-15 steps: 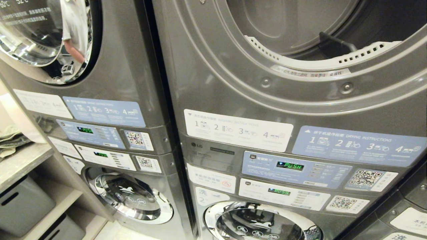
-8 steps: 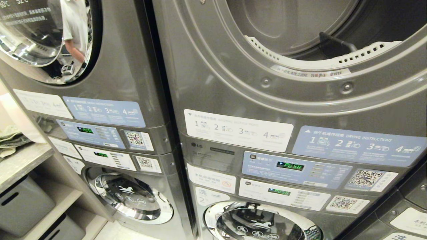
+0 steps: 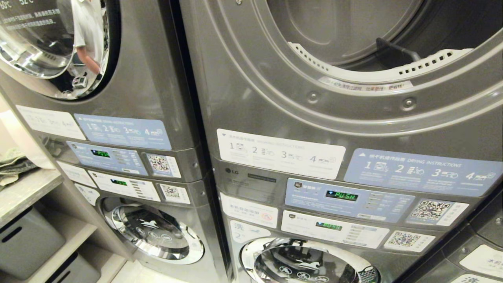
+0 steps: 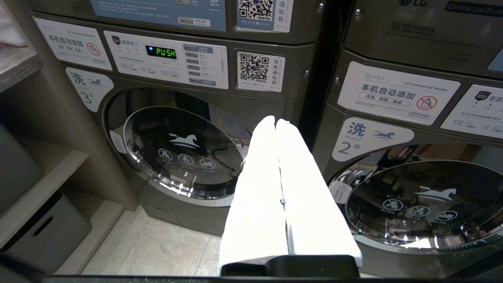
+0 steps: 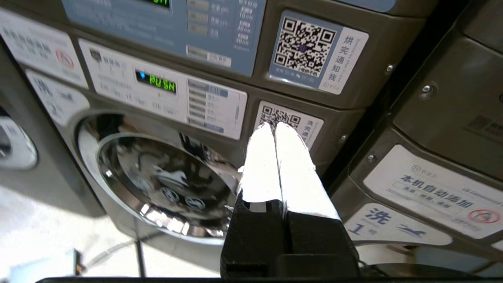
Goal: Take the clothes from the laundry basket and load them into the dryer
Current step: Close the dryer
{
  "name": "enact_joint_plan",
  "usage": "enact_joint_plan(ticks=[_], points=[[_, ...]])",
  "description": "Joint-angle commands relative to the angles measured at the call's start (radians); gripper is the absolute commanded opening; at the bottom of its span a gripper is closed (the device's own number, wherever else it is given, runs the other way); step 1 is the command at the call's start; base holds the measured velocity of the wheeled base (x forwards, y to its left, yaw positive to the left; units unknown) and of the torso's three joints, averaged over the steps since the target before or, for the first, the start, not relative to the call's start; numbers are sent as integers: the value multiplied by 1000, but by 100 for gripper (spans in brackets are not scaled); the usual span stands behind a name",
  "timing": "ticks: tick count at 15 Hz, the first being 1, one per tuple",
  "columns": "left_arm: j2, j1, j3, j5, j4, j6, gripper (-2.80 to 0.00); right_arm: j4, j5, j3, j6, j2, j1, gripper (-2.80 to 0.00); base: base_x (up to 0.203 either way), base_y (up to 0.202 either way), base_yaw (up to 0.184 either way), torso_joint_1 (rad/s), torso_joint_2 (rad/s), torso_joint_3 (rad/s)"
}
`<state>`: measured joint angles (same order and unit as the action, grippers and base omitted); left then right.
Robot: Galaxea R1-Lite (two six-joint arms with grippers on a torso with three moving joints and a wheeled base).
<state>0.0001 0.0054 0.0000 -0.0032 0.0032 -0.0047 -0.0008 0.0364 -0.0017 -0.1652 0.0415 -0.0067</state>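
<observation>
The dryer (image 3: 353,51) stands open with a bare drum, ready for loading; no clothes or laundry basket are in view. The left gripper (image 4: 276,121) and right gripper (image 5: 274,125), fingers closed and empty, point at the washers below, apparently parked.

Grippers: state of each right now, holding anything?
Left gripper: shut, holding nothing, parked facing the washers.
Right gripper: shut, holding nothing, in front of a QR sticker.

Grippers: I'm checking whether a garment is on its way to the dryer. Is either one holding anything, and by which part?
Nothing is held. The left gripper and right gripper both have their white fingers pressed together, empty, in front of the washers.
</observation>
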Motion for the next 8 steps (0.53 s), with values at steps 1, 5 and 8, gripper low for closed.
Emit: enact_joint_plan(ticks=[1,5,8], points=[[-2,1,0,0,0,0,-280,4,-2,2,54,-42,3,-280,0,0,0,0,0,0],[-2,1,0,0,0,0,-280,2,-7,2,115,-41,4,-280,0,0,0,0,0,0],[-2,1,0,0,0,0,-280,2,-9,2,116,-41,4,-280,0,0,0,0,0,0]])
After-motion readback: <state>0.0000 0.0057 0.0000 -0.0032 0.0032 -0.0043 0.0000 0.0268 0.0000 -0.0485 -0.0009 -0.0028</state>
